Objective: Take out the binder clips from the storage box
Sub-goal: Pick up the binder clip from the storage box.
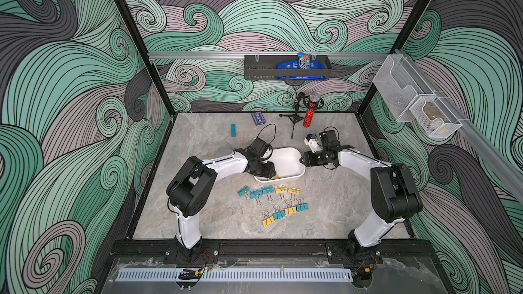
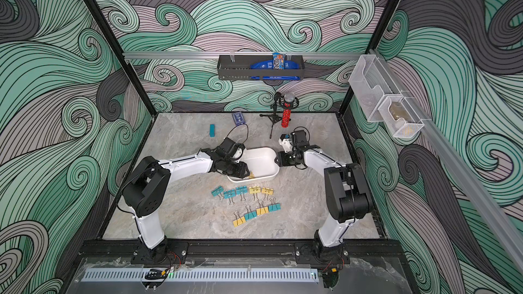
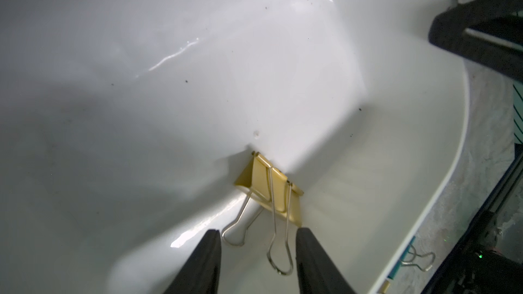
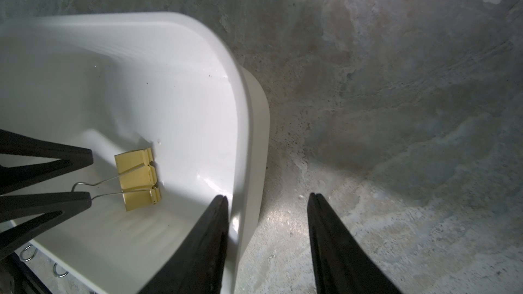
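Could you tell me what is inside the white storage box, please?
One yellow binder clip, its wire handles between the left tool's fingers; the part beneath that tool is hidden.

The candy packet (image 1: 304, 61) in the black wall tray (image 1: 254, 73) seems to read "m&m"; other print is too small.

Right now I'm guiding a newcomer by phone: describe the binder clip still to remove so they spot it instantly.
Find the white storage box in the middle of the grey table. In its near corner, at the left gripper, lies one yellow binder clip. It alone sits inside the box; the other clips lie in rows outside.
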{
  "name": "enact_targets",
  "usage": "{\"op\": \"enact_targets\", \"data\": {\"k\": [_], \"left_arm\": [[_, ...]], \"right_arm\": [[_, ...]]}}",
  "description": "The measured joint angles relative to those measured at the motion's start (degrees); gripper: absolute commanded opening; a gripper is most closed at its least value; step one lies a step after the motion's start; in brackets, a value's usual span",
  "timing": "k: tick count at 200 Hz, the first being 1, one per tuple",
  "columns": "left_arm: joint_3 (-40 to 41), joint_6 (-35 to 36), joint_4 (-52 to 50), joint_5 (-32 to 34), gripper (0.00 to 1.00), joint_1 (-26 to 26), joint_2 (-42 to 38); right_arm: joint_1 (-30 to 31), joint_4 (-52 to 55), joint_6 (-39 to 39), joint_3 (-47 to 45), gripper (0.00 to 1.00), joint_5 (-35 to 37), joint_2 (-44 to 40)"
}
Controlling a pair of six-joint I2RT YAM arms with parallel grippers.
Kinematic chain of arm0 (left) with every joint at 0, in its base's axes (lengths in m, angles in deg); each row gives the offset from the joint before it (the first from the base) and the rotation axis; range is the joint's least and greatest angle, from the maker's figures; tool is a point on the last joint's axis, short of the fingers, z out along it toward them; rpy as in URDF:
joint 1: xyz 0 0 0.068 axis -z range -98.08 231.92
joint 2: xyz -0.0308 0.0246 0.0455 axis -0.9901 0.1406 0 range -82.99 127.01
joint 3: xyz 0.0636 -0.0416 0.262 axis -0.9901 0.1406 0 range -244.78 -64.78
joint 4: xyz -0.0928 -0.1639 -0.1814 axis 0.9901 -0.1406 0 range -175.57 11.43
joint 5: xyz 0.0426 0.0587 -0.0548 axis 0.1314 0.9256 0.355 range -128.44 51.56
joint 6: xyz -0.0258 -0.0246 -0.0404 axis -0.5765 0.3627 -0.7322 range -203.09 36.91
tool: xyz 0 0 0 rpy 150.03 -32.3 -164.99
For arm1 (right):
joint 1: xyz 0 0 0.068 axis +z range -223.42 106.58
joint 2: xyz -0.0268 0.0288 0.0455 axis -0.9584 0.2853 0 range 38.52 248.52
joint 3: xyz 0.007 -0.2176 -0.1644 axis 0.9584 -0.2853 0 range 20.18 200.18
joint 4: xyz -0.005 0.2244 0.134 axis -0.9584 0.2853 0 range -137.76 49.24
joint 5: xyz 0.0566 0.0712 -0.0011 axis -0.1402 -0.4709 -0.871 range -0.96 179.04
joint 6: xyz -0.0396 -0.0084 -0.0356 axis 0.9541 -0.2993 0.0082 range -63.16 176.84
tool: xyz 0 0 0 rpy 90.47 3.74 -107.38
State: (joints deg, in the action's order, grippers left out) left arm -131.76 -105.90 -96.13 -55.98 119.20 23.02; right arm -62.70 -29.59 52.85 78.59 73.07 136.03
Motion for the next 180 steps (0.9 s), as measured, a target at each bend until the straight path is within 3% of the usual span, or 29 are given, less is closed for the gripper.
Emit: {"op": "enact_targets", "data": {"k": [99, 180], "left_arm": [[2.4, -1.2, 4.9, -5.2, 0.00, 0.0, -1.5], [7.6, -0.4, 13.2, -5.1, 0.00, -0.2, -13.2]], "right_arm": [[0.0, 0.0, 0.0, 0.0, 0.47, 0.0, 0.0], [0.0, 0.0, 0.0, 0.0, 0.47, 0.0, 0.0]]}}
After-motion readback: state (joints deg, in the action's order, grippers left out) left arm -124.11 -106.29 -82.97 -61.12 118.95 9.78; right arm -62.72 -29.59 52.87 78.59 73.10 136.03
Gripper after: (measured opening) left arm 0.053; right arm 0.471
